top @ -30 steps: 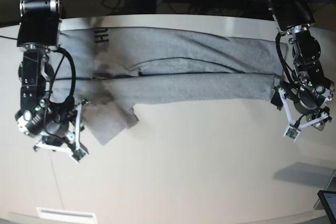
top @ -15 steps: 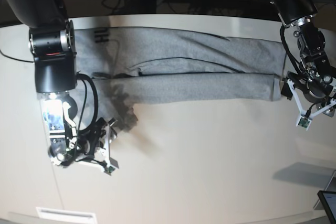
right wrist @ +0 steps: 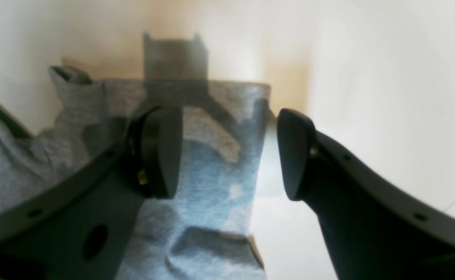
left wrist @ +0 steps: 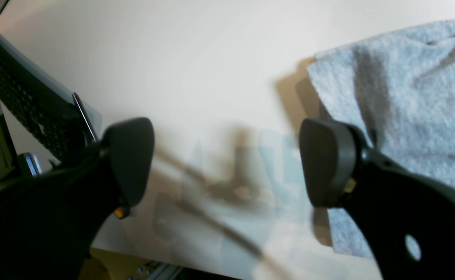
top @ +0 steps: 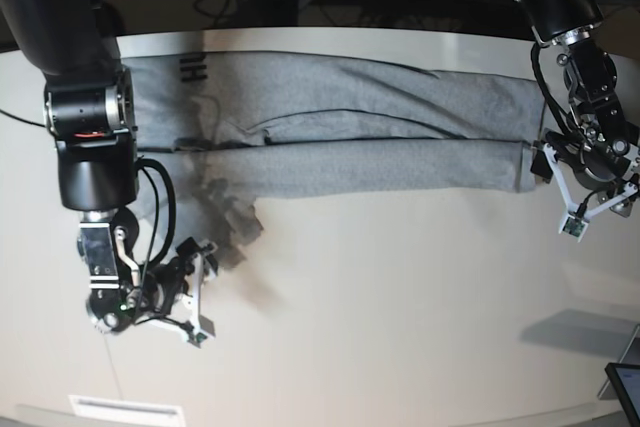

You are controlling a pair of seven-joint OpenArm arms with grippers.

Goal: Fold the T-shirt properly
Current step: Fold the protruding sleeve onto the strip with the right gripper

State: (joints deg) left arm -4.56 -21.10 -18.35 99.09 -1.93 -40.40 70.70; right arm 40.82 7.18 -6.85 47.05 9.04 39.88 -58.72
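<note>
Pale bench (top: 400, 327) carries the T-shirt (top: 380, 137), folded lengthwise; cross folds remain. Left end effector (left wrist: 227, 163) and right end effector (right wrist: 229, 153) are open, empty.

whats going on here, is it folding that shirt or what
A two-armed robot is folding a grey T-shirt that lies on the white table, already doubled into a long band. Both grippers are open and hold nothing. The right gripper hovers by the loose sleeve flap at one end. The left gripper sits just off the opposite end. The band has not yet been folded across.
</note>
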